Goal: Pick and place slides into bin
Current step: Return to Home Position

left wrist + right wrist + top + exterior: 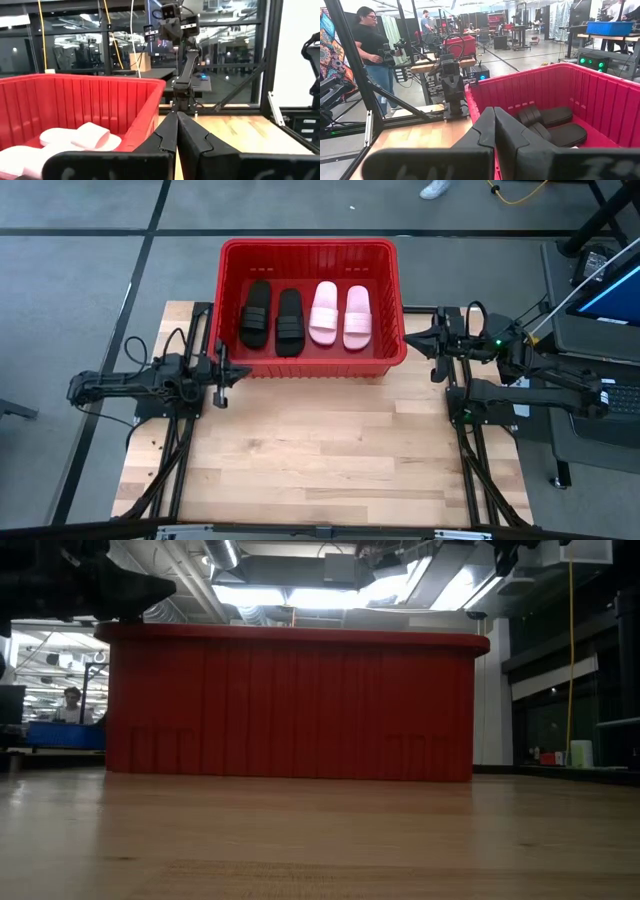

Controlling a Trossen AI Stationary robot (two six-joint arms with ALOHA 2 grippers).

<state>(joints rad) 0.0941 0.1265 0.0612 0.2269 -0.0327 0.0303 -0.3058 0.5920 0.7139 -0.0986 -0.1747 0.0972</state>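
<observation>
Four slide sandals — two matte black, two pale pink — lie inside the bright red slotted plastic bin, 12 o'clock | my left gripper pinched together, empty, 9 o'clock | my right gripper likewise, 3 o'clock

matte black jointed arms, looped black cables
</observation>
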